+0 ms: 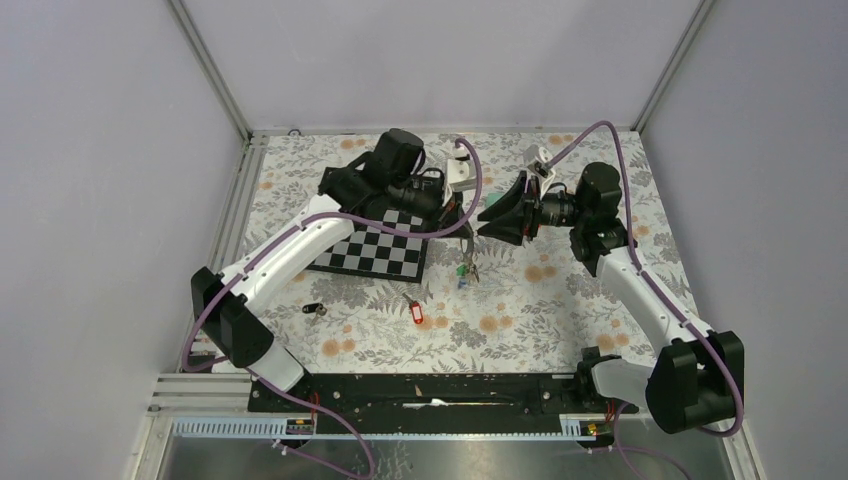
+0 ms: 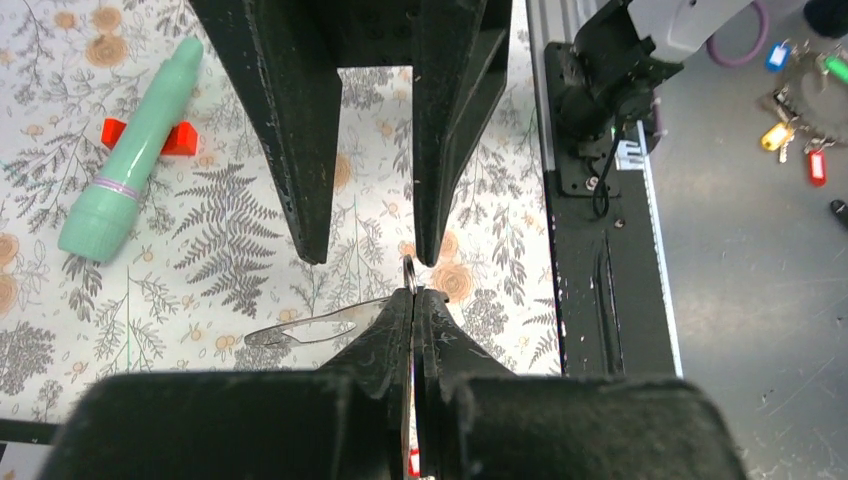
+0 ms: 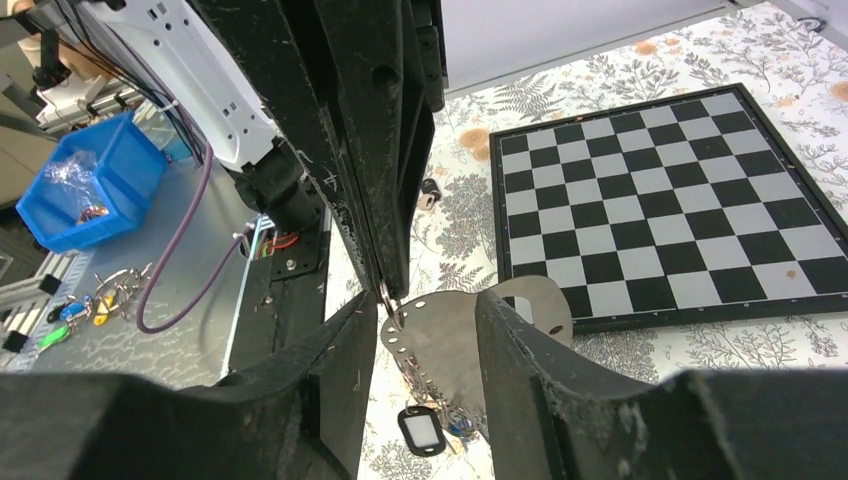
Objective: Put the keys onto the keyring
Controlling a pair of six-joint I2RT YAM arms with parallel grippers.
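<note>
The left pincer is squeezing fully closed on the keyring, pinching a small round loop at its edge. The right pincer is standing open, its black fingers straddling the keyring; whether they are touching it is unclear. In the right wrist view the keyring is showing low in the centre as a flat grey metal sheet, its curved rim pierced by small holes. Keys with green and blue tags are dangling beneath it, at the centre of the top view above the flower-patterned counter. A red-tagged key is lying on the counter to their lower left.
</note>
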